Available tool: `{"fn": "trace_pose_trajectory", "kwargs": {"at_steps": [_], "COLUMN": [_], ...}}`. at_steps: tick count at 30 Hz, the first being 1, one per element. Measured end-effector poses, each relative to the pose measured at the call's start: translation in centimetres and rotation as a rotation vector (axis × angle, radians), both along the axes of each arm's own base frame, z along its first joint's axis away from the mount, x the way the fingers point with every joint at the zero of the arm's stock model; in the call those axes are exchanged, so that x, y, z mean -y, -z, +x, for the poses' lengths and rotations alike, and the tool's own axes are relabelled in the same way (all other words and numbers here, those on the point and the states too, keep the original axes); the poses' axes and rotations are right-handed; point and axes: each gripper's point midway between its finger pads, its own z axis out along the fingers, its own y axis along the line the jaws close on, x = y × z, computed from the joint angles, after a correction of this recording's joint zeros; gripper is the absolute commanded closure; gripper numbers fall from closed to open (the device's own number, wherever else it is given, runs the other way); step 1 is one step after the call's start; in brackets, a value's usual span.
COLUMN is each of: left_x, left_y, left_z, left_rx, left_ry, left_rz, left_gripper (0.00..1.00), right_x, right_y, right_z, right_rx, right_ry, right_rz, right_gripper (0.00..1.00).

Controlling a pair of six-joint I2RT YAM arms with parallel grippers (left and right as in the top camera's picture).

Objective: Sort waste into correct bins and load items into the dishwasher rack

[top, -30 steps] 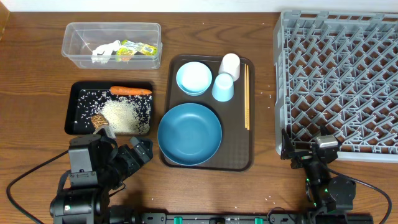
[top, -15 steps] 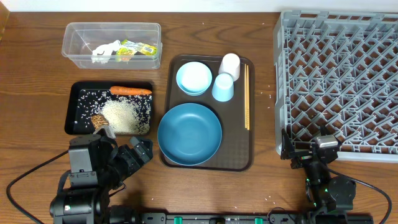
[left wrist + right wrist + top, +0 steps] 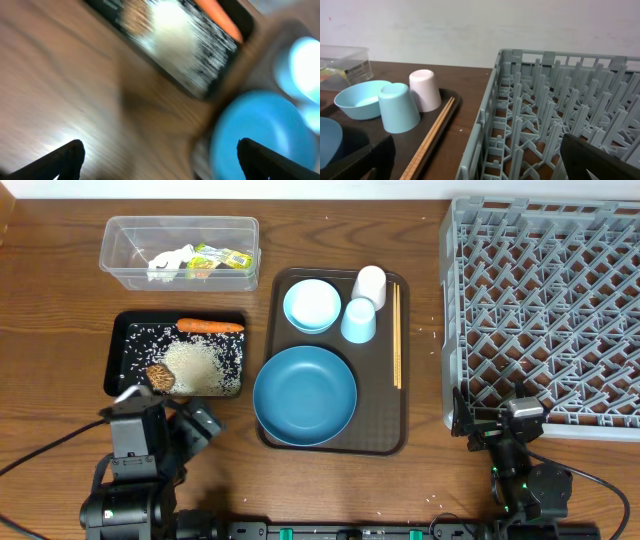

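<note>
Jaws stand wide on both arms, nothing held. The left gripper (image 3: 197, 423) hangs just off the near edge of the black tray, over bare wood; its wrist view is smeared, but the fingers show far apart. The right gripper (image 3: 475, 162) sits off the brown serving tray's near-right side, fingers spread just as wide.

On the tray: the large dark blue dish (image 3: 304, 395) fills the near half; the small light blue bowl (image 3: 312, 305) takes the far-left corner; the white cup (image 3: 370, 282) stands mouth down at the far edge; the light blue cup (image 3: 359, 320) is inverted just beside it; the wooden chopsticks (image 3: 396, 335) lie along the right edge.

Left of the tray sits the shallow black tray (image 3: 115, 360), with the orange carrot (image 3: 210, 326) along its far side, white rice grains (image 3: 195, 365) heaped and scattered, and the small brown food lump (image 3: 160, 376) at the heap's edge. Further off to the far left, the clear tub (image 3: 180, 222) holds crumpled white paper (image 3: 168, 263) and yellow-green wrappers (image 3: 222, 257). Right of the tray stands the grey dishwasher rack (image 3: 550, 310), pegs up.
</note>
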Motion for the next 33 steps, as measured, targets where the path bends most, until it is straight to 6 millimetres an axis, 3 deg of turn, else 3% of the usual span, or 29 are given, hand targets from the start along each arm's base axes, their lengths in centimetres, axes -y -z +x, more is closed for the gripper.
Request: {"fn": "trace_pose_trajectory", "kwargs": {"at_steps": [4, 8, 18, 22, 28, 33], "left_x": [-3.3, -5.2, -6.4, -6.5, -6.5, -6.5], "left_y": [-0.6, -1.0, -1.5, -1.5, -1.5, -1.5], "left_z": [-0.7, -1.5, -2.0, -2.0, -2.0, -2.0], "left_rx": [-0.019, -0.063, -0.104, -0.106, -0.107, -0.108], "left_ry": [-0.095, -0.105, -0.079, -0.078, -0.078, -0.078], "left_rz": [0.176, 0.314, 0.427, 0.432, 0.437, 0.437], "left_gripper": [0.02, 0.02, 0.02, 0.02, 0.02, 0.02], "right_x": [0.0, 0.0, -0.1, -2.0, -7.4, -9.1], "right_y": [0.0, 0.0, -0.3, -1.4, -1.9, -2.2], "right_z": [0.0, 0.0, 0.0, -0.4, -3.1, -4.5], "right_rx": [0.0, 0.0, 0.011, 0.041, -0.104, -0.227], "right_ry": [0.0, 0.0, -0.006, -0.119, -0.453, -0.561], "right_rz": [0.0, 0.0, 0.001, 0.073, 0.438, 0.646], "right_gripper": [0.01, 0.01, 0.01, 0.01, 0.01, 0.01]}}
